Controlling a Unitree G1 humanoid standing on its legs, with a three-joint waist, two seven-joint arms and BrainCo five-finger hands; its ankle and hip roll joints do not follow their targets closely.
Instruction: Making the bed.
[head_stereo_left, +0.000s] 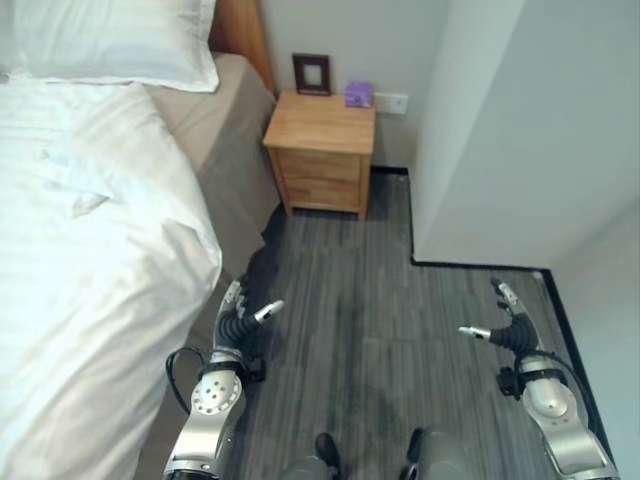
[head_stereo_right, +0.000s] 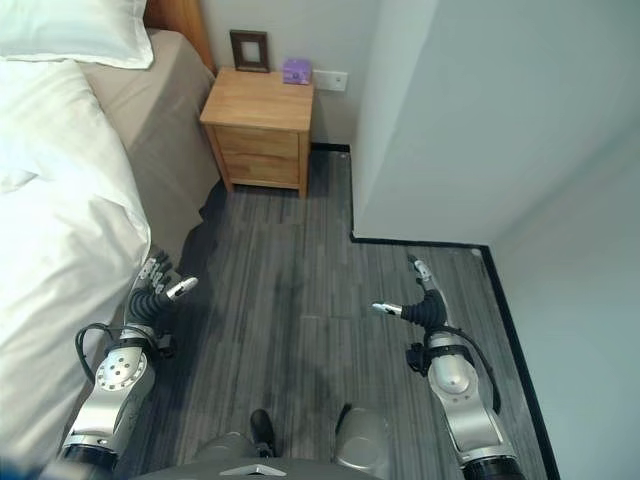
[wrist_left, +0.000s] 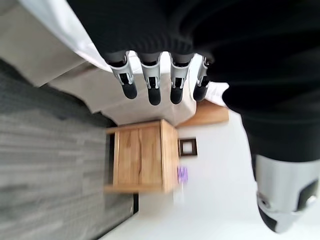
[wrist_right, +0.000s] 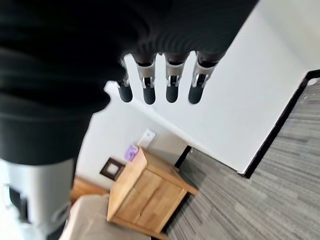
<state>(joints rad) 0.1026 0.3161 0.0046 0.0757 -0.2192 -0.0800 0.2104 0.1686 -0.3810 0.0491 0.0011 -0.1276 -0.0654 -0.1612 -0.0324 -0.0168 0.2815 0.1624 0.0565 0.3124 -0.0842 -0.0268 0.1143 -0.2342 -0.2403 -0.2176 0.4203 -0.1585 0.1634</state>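
My left hand (head_stereo_left: 240, 318) had its fingers (wrist_left: 152, 85) held out straight with nothing in them, close beside the edge of the bed (head_stereo_left: 215, 130) but, as far as I could judge, not touching it. My right hand (head_stereo_left: 505, 325) was just as open and empty, its fingers (wrist_right: 170, 82) straight over the grey plank floor (head_stereo_left: 390, 290), well away from the bed on the side toward the white wall (head_stereo_left: 500, 130).

The thing I had to work on, the white duvet (head_stereo_left: 90, 260), lay rumpled across the bed, its near edge draping over the side just next to my left hand. It stopped short of the bed's head end on the nightstand side, where the beige sheet (head_stereo_left: 220, 120) showed bare. A white pillow (head_stereo_left: 110, 40) sat at the head of the bed, and a wooden nightstand (head_stereo_left: 322, 150) with a small dark frame (head_stereo_left: 311, 74) and a purple box (head_stereo_left: 359, 94) stood just past the bed's head corner.

I judged the duvet soft, light and floppy, with no stiffness to push against, so it would sag and bunch wherever I lifted it. It was bulky enough that a single pinch would only drag a fold. The sensible hold looked like the hanging edge nearest my left hand, cloth gathered between thumb and fingers, with the right hand brought over to take the same edge further along toward the pillow, so both could draw it flat over the bare sheet
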